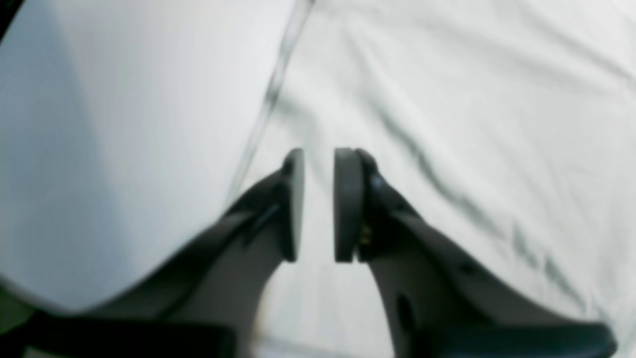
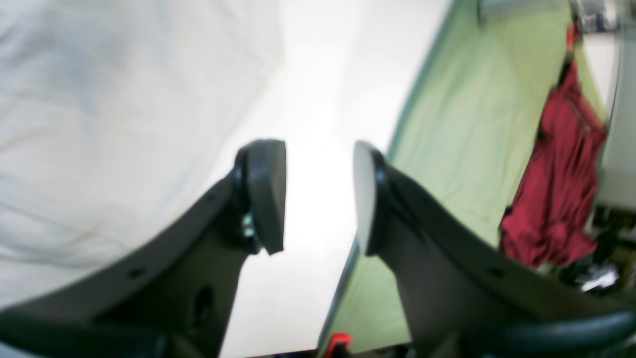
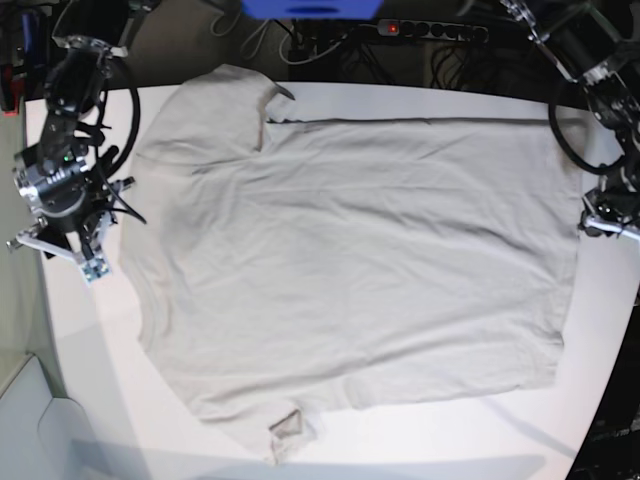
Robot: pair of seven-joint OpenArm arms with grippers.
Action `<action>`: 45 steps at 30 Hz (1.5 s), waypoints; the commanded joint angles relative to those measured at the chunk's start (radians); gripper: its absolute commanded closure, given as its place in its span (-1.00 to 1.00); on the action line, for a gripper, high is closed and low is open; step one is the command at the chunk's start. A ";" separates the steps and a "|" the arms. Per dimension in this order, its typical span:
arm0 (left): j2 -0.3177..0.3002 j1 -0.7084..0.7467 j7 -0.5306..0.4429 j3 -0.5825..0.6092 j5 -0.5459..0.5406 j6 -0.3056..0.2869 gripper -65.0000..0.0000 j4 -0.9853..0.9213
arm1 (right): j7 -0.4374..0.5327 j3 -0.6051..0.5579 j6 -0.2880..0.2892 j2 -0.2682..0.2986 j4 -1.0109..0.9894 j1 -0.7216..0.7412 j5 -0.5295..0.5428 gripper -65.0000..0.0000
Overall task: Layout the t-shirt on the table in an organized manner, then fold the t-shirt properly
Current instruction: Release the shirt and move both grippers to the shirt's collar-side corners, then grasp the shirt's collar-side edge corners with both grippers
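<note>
I see the t-shirt (image 3: 350, 260) spread flat, lightly creased, mid-frame on the table (image 3: 480, 440); left gripper (image 1: 318, 204) w/ jaws nearly shut over cloth, right gripper (image 2: 318, 196) apart over bare tabletop

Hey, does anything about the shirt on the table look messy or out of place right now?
Mostly flat, but the t-shirt has two untidy spots: the sleeve at the near edge is folded over on itself, and the far sleeve lies bunched near the table edge. Light wrinkles cross the body.
</note>
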 commanded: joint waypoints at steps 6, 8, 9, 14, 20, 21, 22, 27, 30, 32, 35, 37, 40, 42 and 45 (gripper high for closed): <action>-0.013 0.187 -0.004 -0.098 -0.138 -0.004 0.84 0.136 | 0.167 0.185 0.004 -0.071 0.017 -0.072 -0.003 0.27; -0.021 0.263 -0.004 -0.108 -0.140 -0.004 0.84 0.180 | 0.167 0.216 0.004 -0.074 0.017 -0.095 -0.003 0.27; -0.028 0.291 -0.006 -0.110 -0.143 -0.004 0.84 0.202 | 0.162 0.224 0.004 -0.074 0.017 -0.104 -0.003 0.27; -0.025 0.394 -0.011 -0.136 -0.141 -0.004 0.84 0.303 | 0.172 0.225 0.004 -0.077 0.026 -0.166 0.000 0.27; -0.001 0.464 -0.009 -0.165 -0.144 -0.005 0.24 0.347 | 0.172 0.227 0.004 -0.094 0.045 -0.209 0.000 0.27; 0.001 0.475 -0.012 -0.167 -0.144 -0.005 0.02 0.347 | 0.172 0.227 0.004 -0.093 0.043 -0.213 0.000 0.25; 0.002 0.483 -0.014 -0.167 -0.143 -0.005 -0.16 0.346 | 0.172 0.227 0.004 -0.096 0.043 -0.219 0.000 0.21; 0.002 0.483 -0.014 -0.162 -0.135 -0.005 -0.34 0.317 | 0.165 0.230 0.004 -0.099 0.039 -0.230 0.002 -0.11; 0.001 0.452 -0.029 -0.159 -0.135 -0.005 -0.34 0.254 | 0.169 0.233 0.004 -0.114 0.039 -0.230 0.000 -0.18; 0.001 0.432 -0.069 -0.153 -0.126 -0.005 -0.34 0.191 | 0.170 0.233 0.004 -0.117 0.036 -0.232 0.000 -0.18; -0.005 0.412 -0.149 -0.085 -0.055 -0.005 -0.34 0.122 | 0.167 0.233 0.004 -0.119 0.034 -0.244 0.000 -0.18; -0.005 0.392 -0.202 -0.041 0.009 -0.005 -0.34 0.090 | 0.172 0.233 0.004 -0.119 0.034 -0.252 0.000 -0.18; 0.001 0.358 -0.255 0.028 0.103 -0.005 -0.34 0.030 | 0.172 0.233 0.004 -0.119 0.034 -0.252 0.000 -0.18; 0.001 0.335 -0.278 0.062 0.141 -0.005 -0.34 -0.013 | 0.172 0.233 0.004 -0.119 0.034 -0.253 0.000 -0.17; 0.001 0.311 -0.296 0.091 0.147 -0.005 -0.34 -0.070 | 0.169 0.233 0.004 -0.117 0.034 -0.253 -0.003 -0.17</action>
